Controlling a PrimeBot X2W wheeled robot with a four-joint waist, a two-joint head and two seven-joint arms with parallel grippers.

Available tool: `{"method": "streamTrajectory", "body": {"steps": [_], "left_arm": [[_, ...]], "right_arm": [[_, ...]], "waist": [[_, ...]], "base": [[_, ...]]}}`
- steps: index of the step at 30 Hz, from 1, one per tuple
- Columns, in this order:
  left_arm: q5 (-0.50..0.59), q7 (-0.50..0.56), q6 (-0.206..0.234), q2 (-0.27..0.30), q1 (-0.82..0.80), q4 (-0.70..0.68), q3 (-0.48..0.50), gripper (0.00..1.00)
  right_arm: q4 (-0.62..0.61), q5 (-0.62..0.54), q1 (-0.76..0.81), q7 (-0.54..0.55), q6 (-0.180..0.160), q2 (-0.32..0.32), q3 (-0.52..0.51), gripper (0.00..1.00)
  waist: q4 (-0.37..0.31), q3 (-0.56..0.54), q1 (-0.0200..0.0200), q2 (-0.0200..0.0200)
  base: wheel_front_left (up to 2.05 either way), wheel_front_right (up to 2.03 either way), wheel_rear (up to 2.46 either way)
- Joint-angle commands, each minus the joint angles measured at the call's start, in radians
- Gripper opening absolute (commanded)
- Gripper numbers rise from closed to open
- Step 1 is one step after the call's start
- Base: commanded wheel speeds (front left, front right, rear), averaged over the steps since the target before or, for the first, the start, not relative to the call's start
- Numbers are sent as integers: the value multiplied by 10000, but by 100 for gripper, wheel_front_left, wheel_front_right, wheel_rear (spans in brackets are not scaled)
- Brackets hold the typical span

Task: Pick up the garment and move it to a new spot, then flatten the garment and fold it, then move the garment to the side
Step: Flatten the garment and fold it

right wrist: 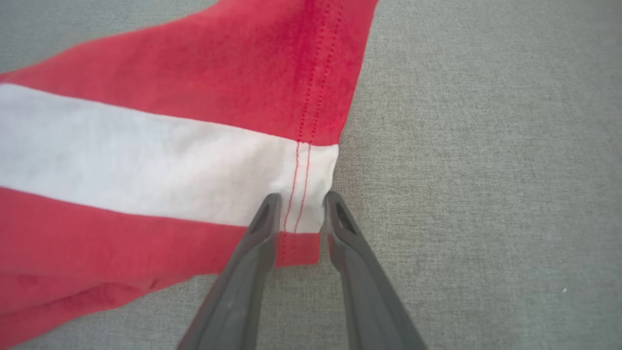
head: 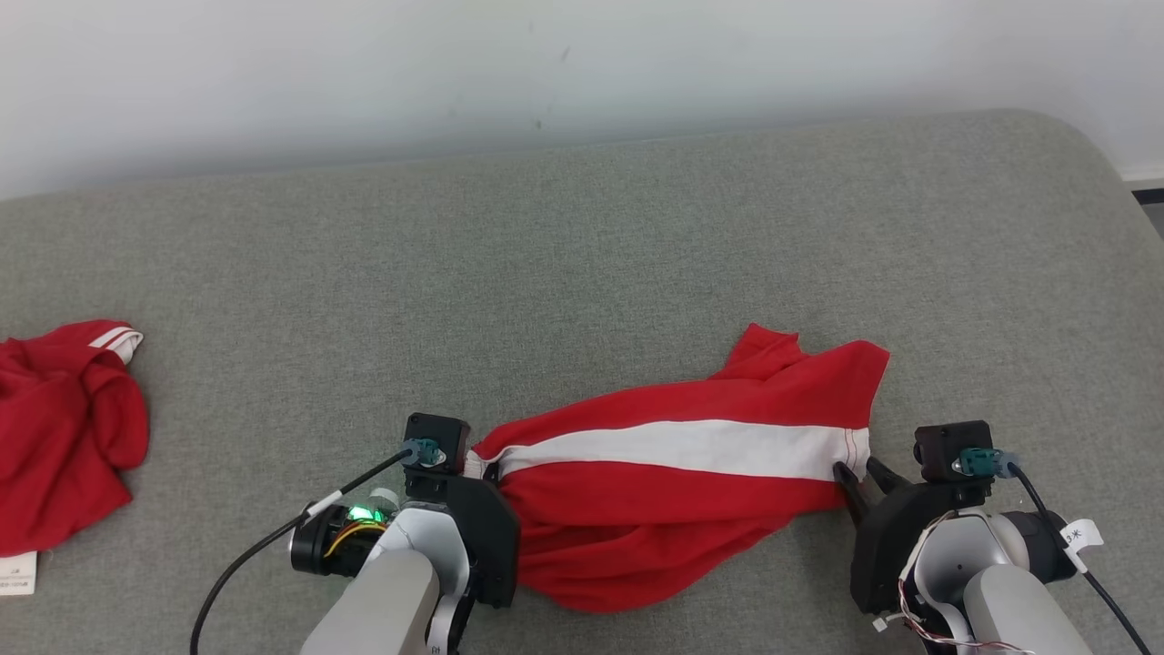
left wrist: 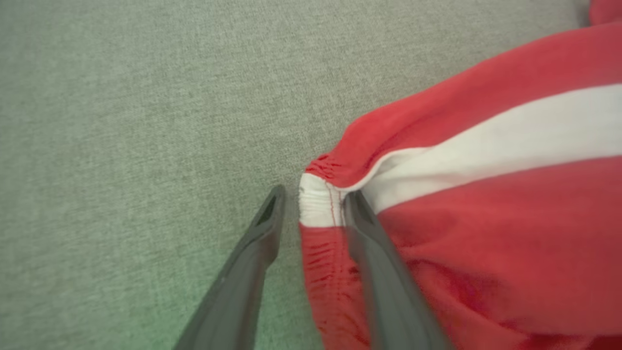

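A red garment (head: 673, 473) with a broad white stripe lies stretched sideways on the grey cloth surface (head: 582, 255). At its left end sits my left gripper (head: 480, 468). In the left wrist view my left gripper (left wrist: 315, 194) is open, its fingers astride the gathered white-and-red edge (left wrist: 318, 204), with a gap beside the left finger. My right gripper (head: 859, 473) is at the garment's right end. In the right wrist view my right gripper (right wrist: 302, 197) is open, and the stitched hem (right wrist: 301, 228) lies between its two fingertips.
A second red garment (head: 64, 428) with a white-striped cuff lies crumpled at the left edge, a white label (head: 18, 573) below it. A pale wall runs behind the surface. The surface's rounded corner is at the far right, with bare grey cloth beyond both garments.
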Motion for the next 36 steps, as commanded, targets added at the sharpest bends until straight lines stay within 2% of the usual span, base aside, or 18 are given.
{"method": "streamTrajectory", "body": {"steps": [1,3,4,5,6,7,8,17,25,26,27,36], "left_arm": [[-114,65,-49,36,240,121,-98,49],[-261,32,-137,36,216,103,-187,45],[-353,-6,-154,29,191,79,-231,39],[-427,2,-149,12,163,67,-279,26],[-481,-36,-160,11,121,34,-326,23],[-490,-108,-163,11,81,8,-357,18],[-503,-164,-142,13,34,-3,-377,0],[-948,-1005,-3,23,-129,-326,-237,0],[-1090,-1017,-55,23,30,-223,-365,0],[-1095,-1026,-54,23,36,-207,-386,0],[-1108,-1038,-53,25,33,-180,-409,0],[-1199,-1104,-91,29,-150,57,-570,0]], "right_arm": [[43,92,-76,-2,-23,21,11,45],[127,175,-134,-3,-23,7,14,41],[168,194,-174,-34,-23,-6,23,37],[217,229,-206,-64,-23,-16,27,19],[260,264,-251,-90,-23,-23,35,2],[271,274,-295,-153,-23,-30,56,0],[298,270,-320,-200,-23,-38,70,0],[-209,503,-151,-903,-23,-211,93,0],[-383,493,433,-588,-23,-324,-378,0],[-390,457,463,-588,-23,-308,-385,67],[-371,448,477,-560,-23,-272,-389,100],[37,464,59,-262,-23,-203,-162,100]], "waist": [[-10,21,0,-1],[-14,61,0,-1],[-12,82,0,-1],[-9,100,0,-1],[-3,125,0,-1],[3,149,0,-1],[8,164,0,-1],[101,70,0,-1],[157,-59,0,-1],[156,-49,0,-1],[154,-35,0,-1],[230,165,0,-1]], "base": [[0,0,0],[0,0,0],[0,0,0],[0,0,0],[0,0,0],[0,0,0],[0,0,0],[0,0,0],[0,0,0],[0,0,0],[0,0,0],[0,0,0]]}}
